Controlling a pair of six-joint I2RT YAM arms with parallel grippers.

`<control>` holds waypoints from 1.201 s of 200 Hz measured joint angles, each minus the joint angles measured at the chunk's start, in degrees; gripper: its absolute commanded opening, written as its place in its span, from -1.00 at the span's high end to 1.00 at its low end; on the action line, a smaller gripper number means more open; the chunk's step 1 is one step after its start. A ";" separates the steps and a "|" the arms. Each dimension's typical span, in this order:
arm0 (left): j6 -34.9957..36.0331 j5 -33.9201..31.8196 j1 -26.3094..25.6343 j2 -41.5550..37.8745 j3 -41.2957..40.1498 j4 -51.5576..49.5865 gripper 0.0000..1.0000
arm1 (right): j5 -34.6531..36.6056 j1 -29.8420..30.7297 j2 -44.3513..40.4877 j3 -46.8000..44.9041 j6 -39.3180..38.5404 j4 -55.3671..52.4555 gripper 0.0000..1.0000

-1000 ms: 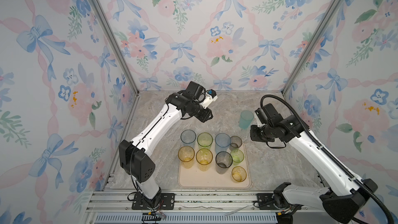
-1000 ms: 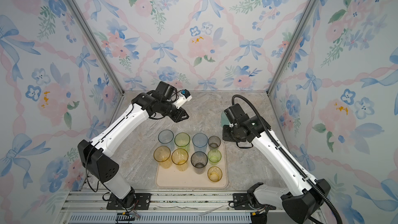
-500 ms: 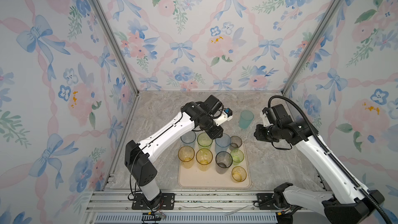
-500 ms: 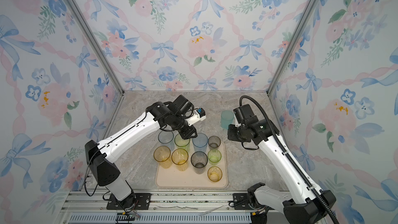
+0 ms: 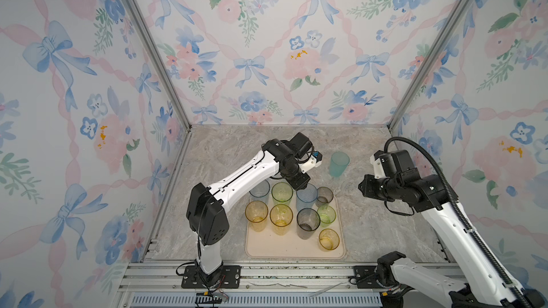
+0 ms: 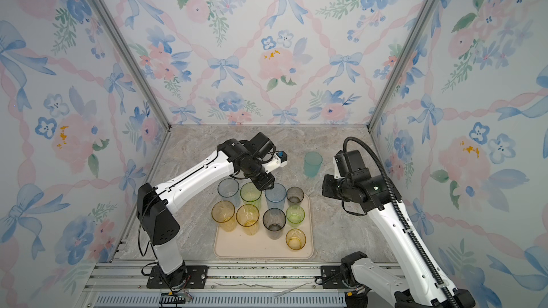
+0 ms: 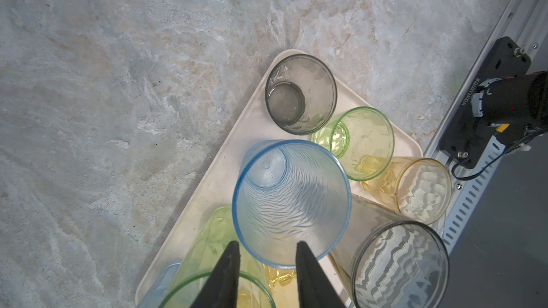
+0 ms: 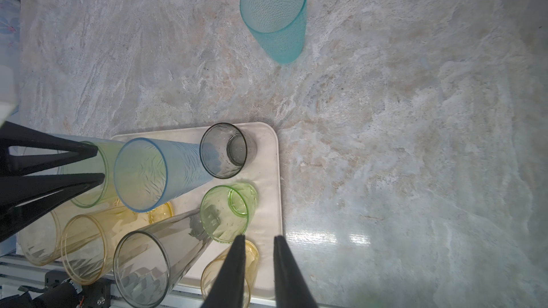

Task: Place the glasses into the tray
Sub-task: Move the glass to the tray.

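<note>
The cream tray [image 5: 284, 250] [image 6: 252, 250] holds several glasses standing upright in rows. A teal glass [image 5: 338, 163] [image 6: 312, 163] [image 8: 275, 16] stands alone on the table behind the tray's right corner. My left gripper [image 5: 302, 184] [image 7: 267, 244] hovers open over the tray's back row, above the rims of the tall blue glass [image 7: 290, 202] [image 8: 148, 173] and the tall green glass [image 5: 281, 192], holding nothing. My right gripper [image 5: 361, 187] [image 8: 259, 238] hangs right of the tray, slightly open and empty, nearer the front than the teal glass.
Marble tabletop [image 5: 237, 155] lies bare behind and on both sides of the tray. Papered walls with metal posts close in the back and sides. The aluminium rail [image 5: 267, 274] with both arm bases runs along the front edge.
My left arm has swung from the back left to the right, over the tray's back row, and its jaws have widened a little. The right arm has drawn slightly rightward from the teal glass.
</note>
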 measured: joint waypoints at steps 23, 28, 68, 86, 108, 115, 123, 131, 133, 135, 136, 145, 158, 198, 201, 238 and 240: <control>0.00 -0.61 0.00 0.74 0.04 -0.39 0.30 | -0.09 -0.37 -0.52 0.00 -0.04 -0.07 0.56; 0.00 -0.85 0.00 0.94 0.04 -0.39 0.30 | -0.15 -0.46 -0.63 0.00 -0.04 -0.09 0.56; 0.04 -2.36 0.00 2.60 1.01 -0.42 0.30 | -0.42 -1.01 -1.11 -0.42 -0.44 -0.20 0.56; 0.22 -2.62 0.00 3.26 1.27 -0.44 0.30 | -0.42 -1.16 -1.31 -0.68 -0.46 -0.35 0.56; 0.46 -2.64 0.00 4.11 1.57 -0.39 0.30 | -0.55 -1.33 -1.40 -0.85 -0.90 -0.55 0.55; 0.46 -2.64 0.00 4.35 1.57 -0.39 0.30 | -0.66 -1.51 -1.42 -0.90 -1.07 -0.57 0.55; 0.48 -2.64 0.00 4.50 1.60 -0.39 0.30 | -0.72 -1.73 -1.49 -0.90 -1.18 -0.68 0.55; 0.50 -2.67 0.00 4.66 1.60 -0.42 0.31 | -0.83 -1.97 -1.53 -0.90 -1.31 -0.81 0.55; 0.52 -2.67 0.00 4.70 1.60 -0.42 0.31 | -0.83 -2.01 -1.55 -0.90 -1.31 -0.85 0.55; 0.57 -2.67 0.00 4.70 1.60 -0.42 0.31 | -0.83 -2.05 -1.57 -0.90 -1.36 -0.87 0.55; 0.59 -2.67 0.00 4.70 1.60 -0.42 0.31 | -0.85 -2.08 -1.60 -0.90 -1.36 -0.90 0.55; 0.63 -2.67 0.00 4.79 1.62 -0.42 0.31 | -0.85 -2.36 -1.64 -0.90 -1.49 -0.98 0.55; 0.68 -2.95 0.00 5.07 1.75 -0.42 0.33 | -0.87 -2.75 -1.70 -0.90 -1.73 -1.01 0.55; 0.90 -3.28 0.00 6.91 2.47 -0.55 0.40 | -1.46 -3.76 -1.77 -1.01 -2.47 -1.40 0.54; 0.90 -3.26 0.00 7.10 2.58 -0.59 0.41 | -1.49 -3.82 -1.81 -1.05 -2.56 -1.42 0.54; 1.09 -3.23 0.00 8.46 3.52 -1.03 0.48 | -1.90 -4.61 -2.23 -1.75 -2.99 -1.79 0.54; 1.07 -3.23 0.00 8.50 3.58 -1.05 0.48 | -1.88 -4.66 -2.25 -1.81 -2.99 -1.81 0.54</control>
